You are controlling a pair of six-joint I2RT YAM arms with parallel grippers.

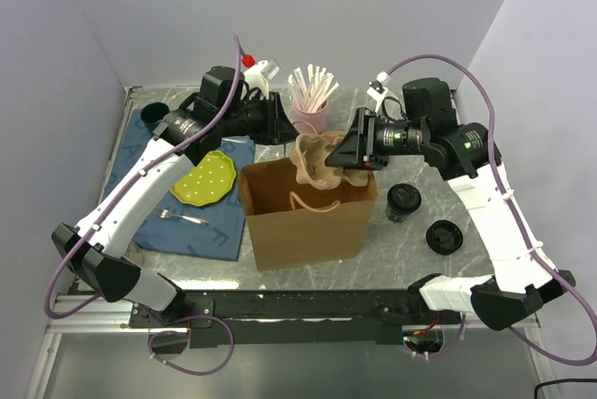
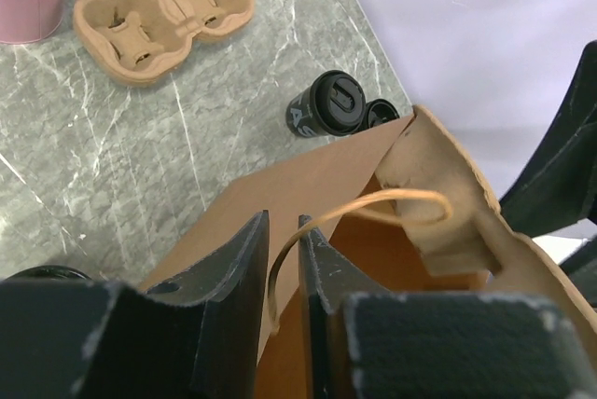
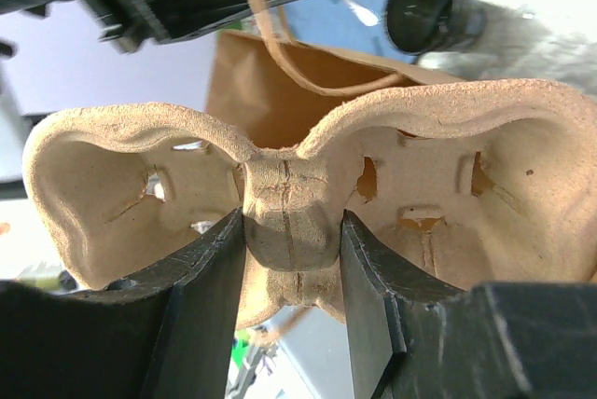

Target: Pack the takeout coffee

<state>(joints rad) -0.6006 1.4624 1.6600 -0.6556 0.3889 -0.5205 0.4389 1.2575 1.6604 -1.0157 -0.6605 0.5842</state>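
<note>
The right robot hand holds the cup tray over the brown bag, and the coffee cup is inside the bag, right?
No. The right gripper holds the cup carrier over the paper bag, but the coffee cup stands on the table beside it, as the top view shows.

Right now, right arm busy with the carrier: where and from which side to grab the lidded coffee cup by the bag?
Take the coffee cup by its side wall below the lid, fingers on opposite sides: it stands upright and round. Probably come from the right, slightly far side, since the paper bag stands close on its left and a loose lid lies near-right.
</note>
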